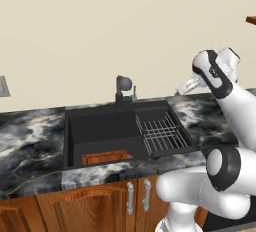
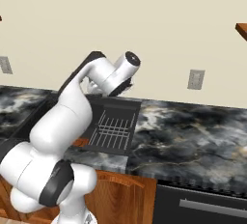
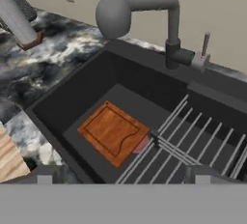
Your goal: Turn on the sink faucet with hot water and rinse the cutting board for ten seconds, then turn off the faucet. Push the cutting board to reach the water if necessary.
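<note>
So the cutting board [image 3: 112,132] is lying flat on the floor of the sink [image 1: 100,128], in the open half of the basin, right by the front wall and just beside the wire rack [image 1: 161,134]. In the hand view one corner of it sits right at the rack's edge, and there's a small pinkish thing [image 3: 141,144] poking out from under that corner; can't tell what it is.

The sink faucet [image 1: 123,90] stands at the back rim, with its rounded head hanging out over the basin, and the thin lever handle [image 3: 205,45] sticks up next to the post. No water stream anywhere in these shots, so either the rinse is finished and the tap is off again, or it never got going; these pictures can't settle it. The board doesn't look like it's directly under the head either. It sits nearer the front wall, so it might need a push.

The gripper [image 1: 189,85] hangs up over the sink, near the faucet and above the board. Its jaws are spread about as wide as they go, with nothing between them.

Around the sink there's dark marbled counter [image 2: 193,131] and wooden cabinet doors [image 1: 90,206] below.
</note>
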You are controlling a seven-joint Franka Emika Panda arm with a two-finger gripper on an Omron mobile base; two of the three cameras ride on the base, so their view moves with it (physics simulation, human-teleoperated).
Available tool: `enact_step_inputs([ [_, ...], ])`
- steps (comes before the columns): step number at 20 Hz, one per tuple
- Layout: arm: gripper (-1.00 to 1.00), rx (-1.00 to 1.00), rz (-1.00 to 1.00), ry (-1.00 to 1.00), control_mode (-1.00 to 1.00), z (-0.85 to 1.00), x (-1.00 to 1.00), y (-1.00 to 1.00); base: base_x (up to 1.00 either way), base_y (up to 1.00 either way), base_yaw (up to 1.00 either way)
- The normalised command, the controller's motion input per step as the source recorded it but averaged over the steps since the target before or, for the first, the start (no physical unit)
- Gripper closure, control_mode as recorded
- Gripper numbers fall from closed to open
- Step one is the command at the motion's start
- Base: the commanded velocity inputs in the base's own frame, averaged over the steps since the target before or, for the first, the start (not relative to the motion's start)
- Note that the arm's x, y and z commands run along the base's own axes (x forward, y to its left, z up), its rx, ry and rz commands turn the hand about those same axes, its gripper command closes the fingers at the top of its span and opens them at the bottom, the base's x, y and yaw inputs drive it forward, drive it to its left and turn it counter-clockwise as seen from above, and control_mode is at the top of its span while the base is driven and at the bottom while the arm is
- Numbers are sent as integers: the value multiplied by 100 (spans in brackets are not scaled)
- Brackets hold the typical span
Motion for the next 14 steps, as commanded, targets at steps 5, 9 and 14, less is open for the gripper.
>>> enact_step_inputs([
  [5, -100, 2, 34, -51, -100, -7, 14, -1, 0, 0, 0],
  [9, -100, 0, 35, -45, -100, -19, 45, 2, 0, 0, 0],
  [14, -100, 4, 13, -49, -100, -21, 44, -5, 0, 0, 0],
])
